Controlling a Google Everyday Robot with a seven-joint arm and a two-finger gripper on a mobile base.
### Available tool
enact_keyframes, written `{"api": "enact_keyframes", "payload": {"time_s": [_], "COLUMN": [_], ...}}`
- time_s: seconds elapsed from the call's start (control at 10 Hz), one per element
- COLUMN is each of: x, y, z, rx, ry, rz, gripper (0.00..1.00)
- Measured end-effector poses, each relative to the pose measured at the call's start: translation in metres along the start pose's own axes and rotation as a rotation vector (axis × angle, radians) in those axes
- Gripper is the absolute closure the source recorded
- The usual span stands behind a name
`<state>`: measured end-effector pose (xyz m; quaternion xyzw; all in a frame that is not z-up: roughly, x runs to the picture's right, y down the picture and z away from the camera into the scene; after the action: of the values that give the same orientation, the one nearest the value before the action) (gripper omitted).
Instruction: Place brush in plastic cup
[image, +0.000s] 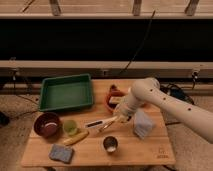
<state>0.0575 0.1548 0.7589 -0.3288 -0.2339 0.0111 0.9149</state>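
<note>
Obs.: The end effector (114, 120) is positioned over the middle of the surface (150, 156), at the right end of the brush (100, 122). It appears to be clamped on that end. The brush is held roughly level, with its dark end pointing left toward the cup (70, 126) but not yet reaching it. The cup stands upright between the bowl (47, 125) and the brush.

Risks, as judged:
- The brush is gripped near one end, so it may pivot in the grip while being tilted upright.
- The cup looks light. It could be pushed over or slid into the bowl if its rim is struck by the leading end.
- The brush is much longer than the cup is tall. The cup may be toppled by the leaning brush on release.
- The yellow object (76, 137) lies just beside the cup and could be nudged during a low approach.
- The metal cup (110, 144), near and in front of the end effector, could be clipped by the arm (165, 102).

Count:
- brush: 1
- cup: 1
- metal cup: 1
- bowl: 1
- tray (66, 92): 1
- yellow object: 1
- sponge (61, 153): 1
- blue-grey packet (143, 125): 1
- red object (114, 94), partly hidden behind the arm: 1
</note>
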Motion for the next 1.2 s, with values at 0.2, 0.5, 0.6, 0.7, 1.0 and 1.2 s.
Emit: {"api": "enact_keyframes", "payload": {"time_s": [0.2, 0.5, 0.6, 0.7, 1.0, 1.2], "x": [-0.034, -0.089, -0.102, -0.116, -0.154, -0.178], "y": [-0.005, -0.008, -0.007, -0.006, 0.000, 0.004], "z": [0.001, 0.007, 0.009, 0.012, 0.030, 0.048], "rx": [-0.022, -0.070, -0.085, -0.102, -0.163, -0.212], "ry": [-0.035, -0.083, -0.095, -0.109, -0.137, -0.148], "rz": [-0.047, -0.124, -0.142, -0.160, -0.217, -0.261], "gripper": [1.00, 1.00, 1.00, 1.00, 1.00, 1.00]}}
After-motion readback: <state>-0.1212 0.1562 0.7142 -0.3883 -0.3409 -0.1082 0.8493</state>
